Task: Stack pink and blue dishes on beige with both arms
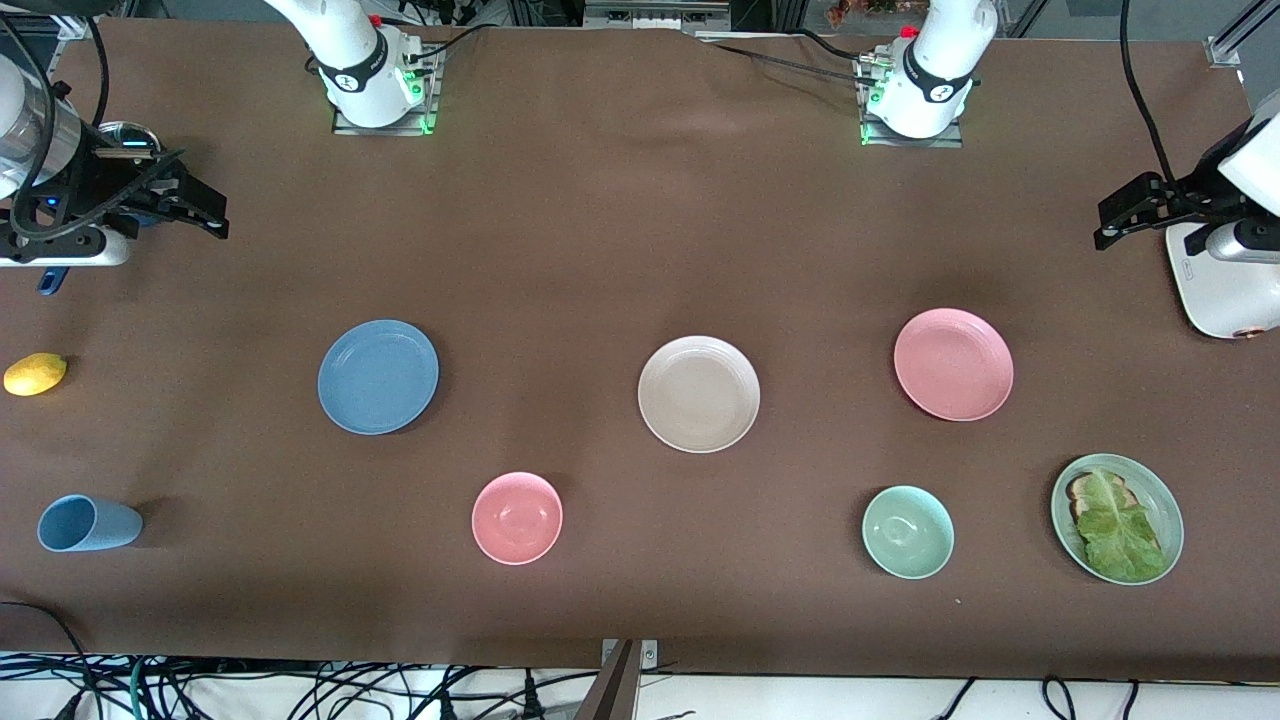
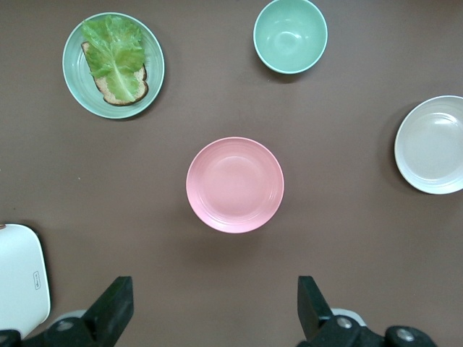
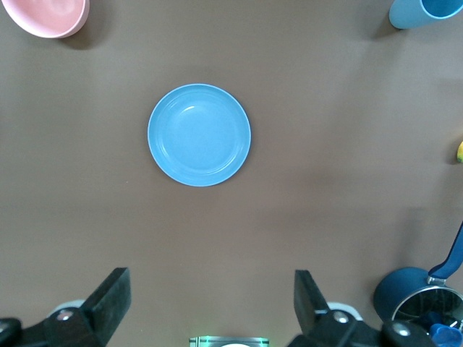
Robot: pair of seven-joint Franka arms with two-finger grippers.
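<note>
The beige plate [image 1: 698, 393] lies in the middle of the table and shows at the edge of the left wrist view [image 2: 432, 144]. The blue plate [image 1: 378, 377] lies beside it toward the right arm's end, and the pink plate [image 1: 953, 364] toward the left arm's end. My right gripper [image 1: 205, 205] hangs open and empty over the table's right-arm end, with the blue plate [image 3: 199, 135] ahead of its fingers [image 3: 211, 280]. My left gripper [image 1: 1108, 222] is open and empty over the left-arm end, with the pink plate [image 2: 234, 184] ahead of it [image 2: 215, 289].
Nearer the front camera stand a pink bowl [image 1: 517, 517], a pale green bowl [image 1: 907, 532] and a green plate [image 1: 1150, 490] with toast and lettuce. A light blue cup [image 1: 88, 523] stands upright near a lemon [image 1: 35, 374]. A white appliance [image 1: 1215, 290] and a pot [image 3: 416, 296] sit at the ends.
</note>
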